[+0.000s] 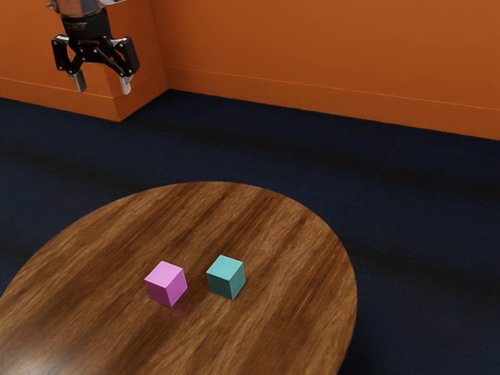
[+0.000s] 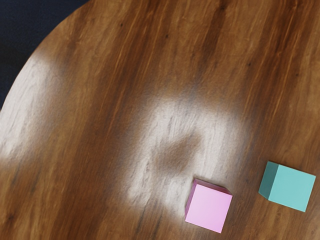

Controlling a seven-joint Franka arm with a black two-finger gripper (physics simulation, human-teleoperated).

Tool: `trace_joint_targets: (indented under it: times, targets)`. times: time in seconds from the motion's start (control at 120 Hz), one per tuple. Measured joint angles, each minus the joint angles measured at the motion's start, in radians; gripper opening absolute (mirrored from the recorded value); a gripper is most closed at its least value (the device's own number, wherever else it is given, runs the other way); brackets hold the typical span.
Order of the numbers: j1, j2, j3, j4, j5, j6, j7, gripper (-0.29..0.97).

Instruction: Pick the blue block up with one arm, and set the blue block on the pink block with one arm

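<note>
Hovering high above the round wooden table point(image 1: 234, 211), the gripper point(image 1: 101, 84) holds its fingers apart with nothing between them.
The blue block point(image 1: 226, 276) rests on the table just beside the pink block point(image 1: 166, 283), toward the exterior view's right of it, not touching it, well apart from the gripper.

The gripper point(image 1: 101, 82) is black and blocky, with angular black links down each side of its body. Its two short fingers point(image 1: 125, 85) end in pale grey tips. Above it sits a round, metallic grey wrist point(image 1: 78, 9) with darker bands.
</note>
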State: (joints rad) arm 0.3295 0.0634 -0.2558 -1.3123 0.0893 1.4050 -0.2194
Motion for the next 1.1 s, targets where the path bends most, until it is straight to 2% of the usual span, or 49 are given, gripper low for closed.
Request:
trace_joint_targets:
  times: [0.142,0.233,0.367,0.575,0.767,0.833,0.9,0.958,1.025,1.1]
  targets:
    - [-0.001,0.0,0.001,0.004,-0.002,-0.001,-0.002,0.68]
    - [0.016,-0.015,-0.016,0.166,-0.011,-0.041,-0.005,0.68]
    - [0.028,-0.035,-0.068,0.225,-0.016,-0.075,-0.008,0.68]
    - [-0.052,-0.034,-0.06,0.241,-0.017,-0.087,-0.011,0.68]
    - [-0.046,-0.036,-0.048,0.225,-0.017,-0.094,-0.014,0.68]
    - [-0.012,-0.077,-0.046,0.155,-0.017,-0.107,-0.016,0.68]
    - [0.033,-0.194,-0.042,-0.026,-0.025,-0.088,-0.017,0.68]
    - [0.008,-0.292,-0.023,-0.253,-0.085,-0.005,-0.019,0.68]
    - [0.0,-0.341,-0.011,-0.473,-0.178,0.087,-0.021,0.68]
    - [-0.001,-0.346,-0.045,-0.594,-0.226,0.159,-0.029,0.68]
